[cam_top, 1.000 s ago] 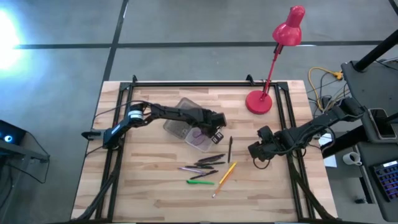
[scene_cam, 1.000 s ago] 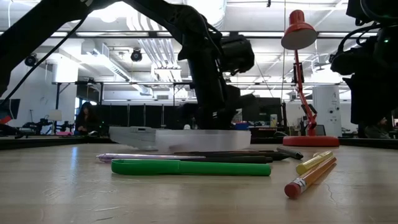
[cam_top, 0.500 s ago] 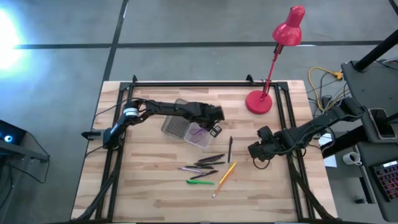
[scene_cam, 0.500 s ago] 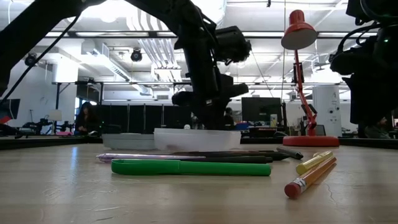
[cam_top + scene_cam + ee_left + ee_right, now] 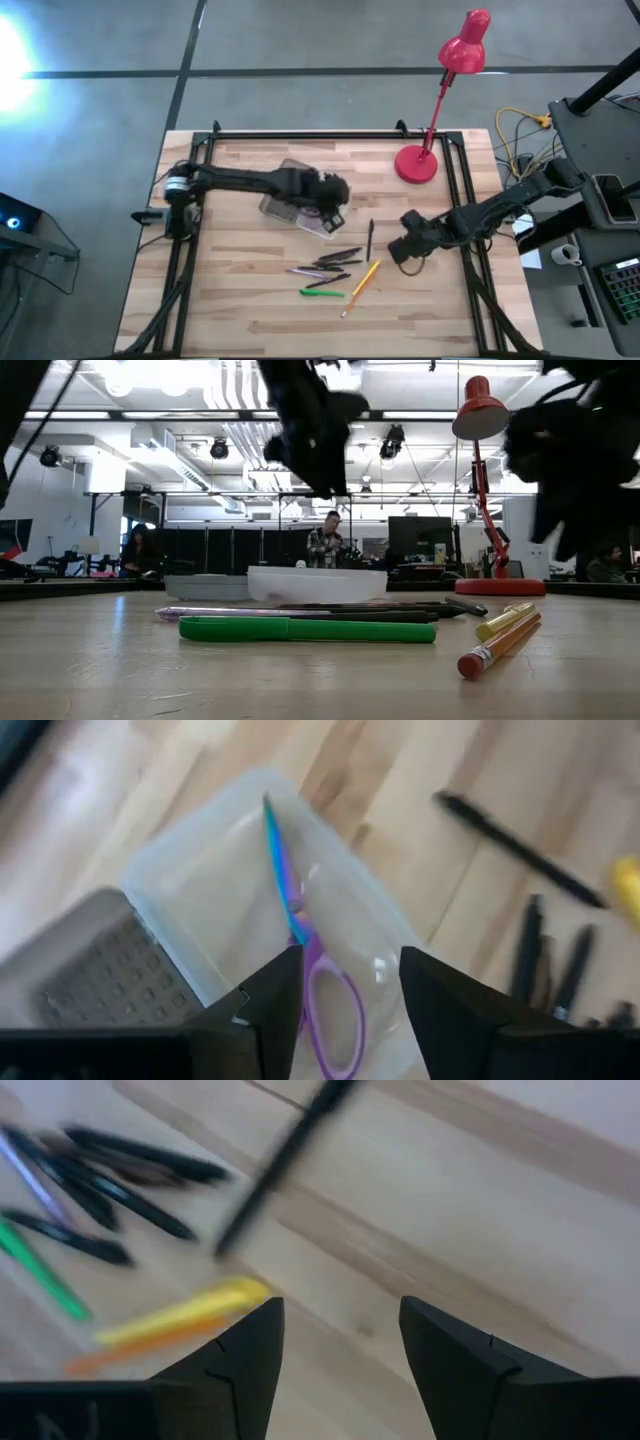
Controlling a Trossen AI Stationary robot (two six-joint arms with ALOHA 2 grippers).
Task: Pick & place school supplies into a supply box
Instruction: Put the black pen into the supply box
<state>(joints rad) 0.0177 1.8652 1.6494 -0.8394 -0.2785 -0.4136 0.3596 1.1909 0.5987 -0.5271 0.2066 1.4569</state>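
Observation:
The supply box [image 5: 303, 210] is a translucent tray [image 5: 230, 890] with its ribbed grey lid [image 5: 90, 965] folded open beside it. The purple-handled scissors [image 5: 322, 975] lie flat inside the tray. My left gripper [image 5: 348, 965] hovers open above the box [image 5: 315, 582], touching nothing. The yellow pen, orange pencil [image 5: 360, 285], green pen [image 5: 322, 292], pinkish pen [image 5: 305, 272], several dark pens [image 5: 336, 260] and one separate black pen [image 5: 369, 240] lie on the table. My right gripper [image 5: 401, 250] is open, raised just right of that black pen [image 5: 285, 1155] and the pencil [image 5: 180, 1320].
A red desk lamp [image 5: 440, 90] stands with its base at the table's far right. Black frame rails run along the left, right and far edges. Bare wood lies at the near edge, below the pens. People show in the room beyond the table.
My left gripper has risen away from the box and drawn back a little toward the table's left, leaving the scissors lying in the tray. My right gripper has moved slightly left, toward the pens.

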